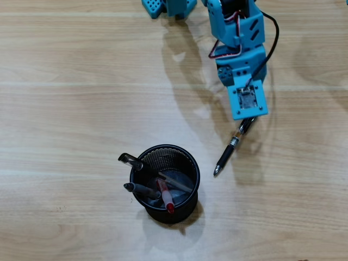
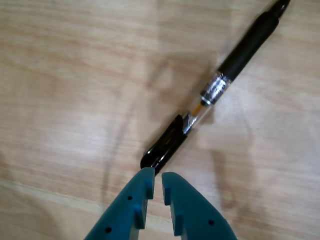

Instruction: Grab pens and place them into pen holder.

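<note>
One pen (image 1: pixel 230 148) is lying loose on the bench (image 1: pixel 70 109), to the right of the pen holder (image 1: pixel 166 184) in the overhead view and well apart from its rim; three others are already standing inside the cup. The last pen is black with a silver band (image 2: pixel 216 88), and its clip end is pointing toward the arm.

The end effector (image 2: pixel 155 181) is sitting just short of that clip end, its teal fingertips (image 2: pixel 143 184) nearly together and gripping nothing. To take the pen well, the jaws probably need opening wider than the barrel, then easing forward so they are straddling it near the silver band, crosswise to its length, before closing; a grip on the very end is likely to let it swing.

Only the wrist view is showing the narrow gap between the jaws and the pen's clip. Only the overhead view is showing the holder, its three pens, and the clear path leftward to it.
</note>
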Tool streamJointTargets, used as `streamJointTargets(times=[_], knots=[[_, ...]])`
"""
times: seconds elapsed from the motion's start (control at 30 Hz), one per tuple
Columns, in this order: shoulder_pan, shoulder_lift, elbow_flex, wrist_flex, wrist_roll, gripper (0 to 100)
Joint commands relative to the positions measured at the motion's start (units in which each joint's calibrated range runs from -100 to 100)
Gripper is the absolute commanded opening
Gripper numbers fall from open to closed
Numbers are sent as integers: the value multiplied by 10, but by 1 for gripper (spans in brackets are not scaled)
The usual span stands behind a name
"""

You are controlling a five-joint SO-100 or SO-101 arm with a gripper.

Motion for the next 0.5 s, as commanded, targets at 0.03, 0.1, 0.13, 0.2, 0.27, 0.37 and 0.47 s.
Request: streamJointTargets(times=[0.03,0.1,0.13,0.2,0.27,0.37,0.47], knots=[[-3,80,-151,26,-2,2],[3,114,-185,26,-2,2],[7,126,-196,26,-2,2],[20,151,-216,26,-2,2],[30,169,-231,26,-2,2],[44,178,-232,28,-1,2],[49,179,-234,47,-1,6]])
